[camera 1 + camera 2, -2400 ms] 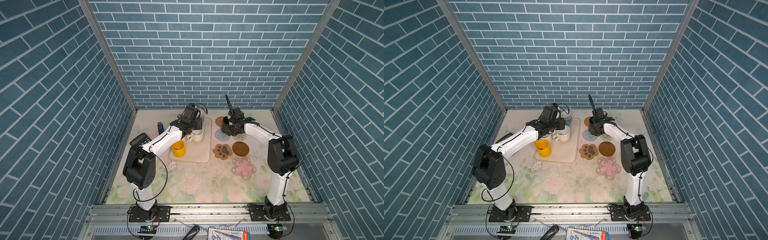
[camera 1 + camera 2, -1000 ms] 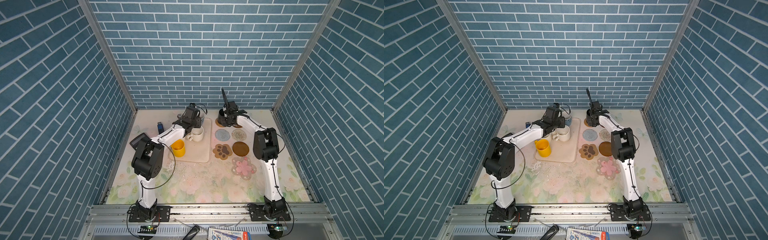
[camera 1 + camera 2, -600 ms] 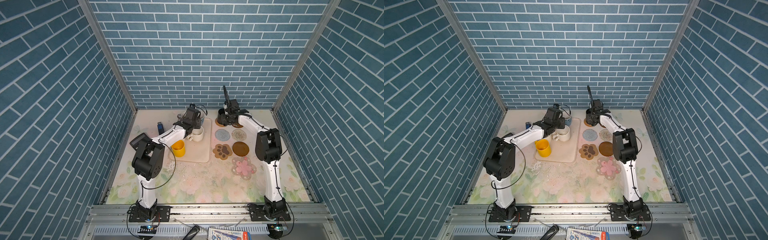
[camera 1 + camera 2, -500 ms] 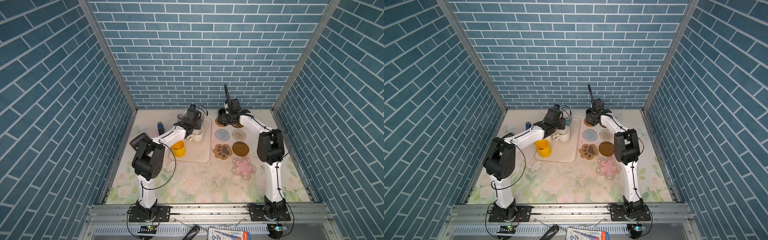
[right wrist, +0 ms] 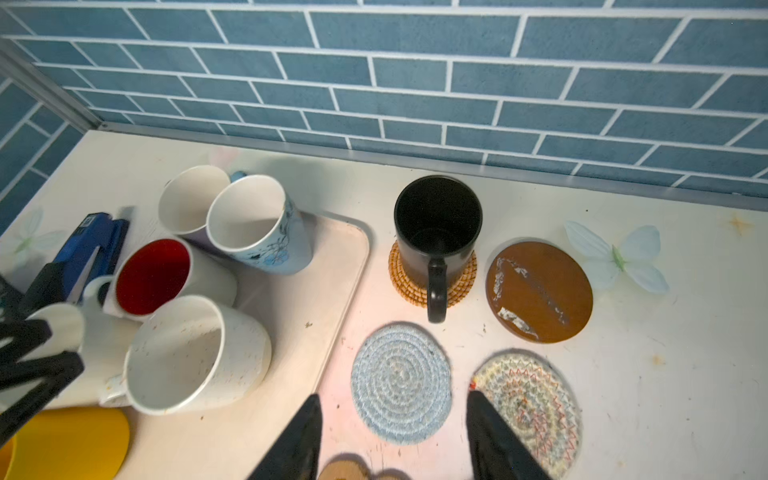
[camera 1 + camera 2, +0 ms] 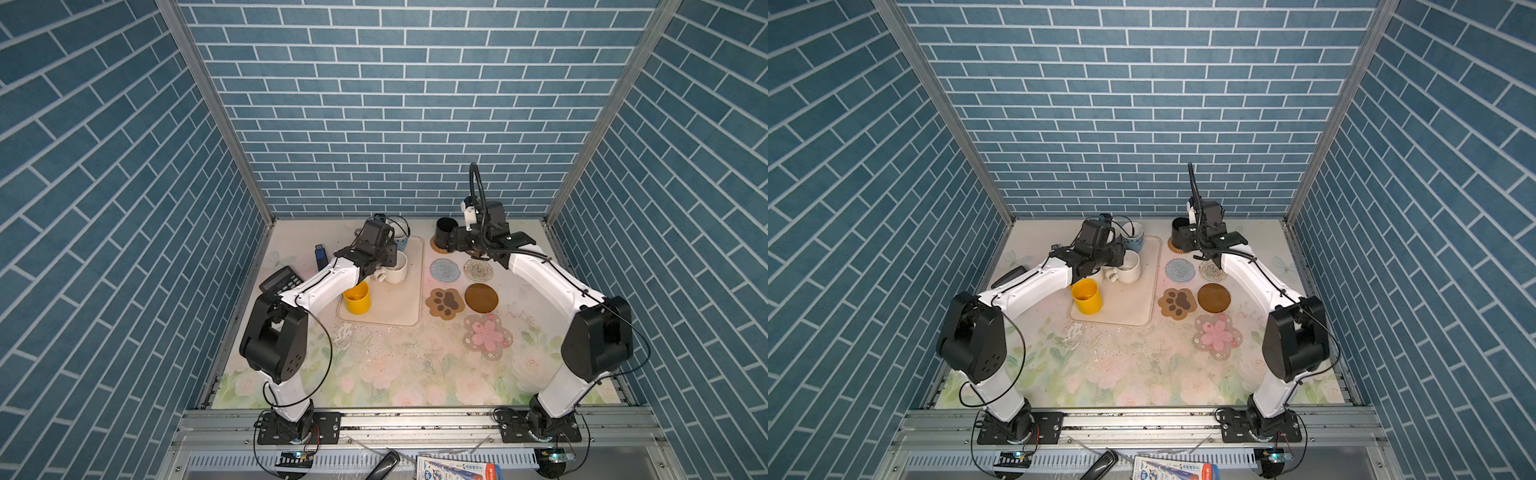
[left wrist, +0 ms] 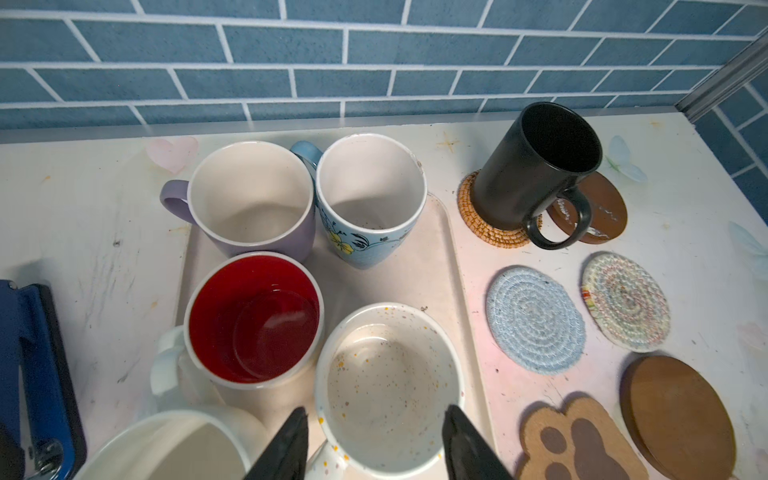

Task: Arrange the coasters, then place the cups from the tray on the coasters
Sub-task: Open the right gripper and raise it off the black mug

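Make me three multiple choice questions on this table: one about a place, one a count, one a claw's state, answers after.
1. Where is the black mug?
A. on the tray
B. on the woven tan coaster
C. on the paw coaster

2. How many coasters are bare?
A. three
B. four
C. six

3. The right claw is:
A. open and empty
B. shut on the black mug
C. shut on a coaster

B: its base sits on the tan weave, off the tray.
C: the pale blue, whitish, paw, pink flower and two brown ones carry nothing.
A: its jaws stand apart with nothing between.
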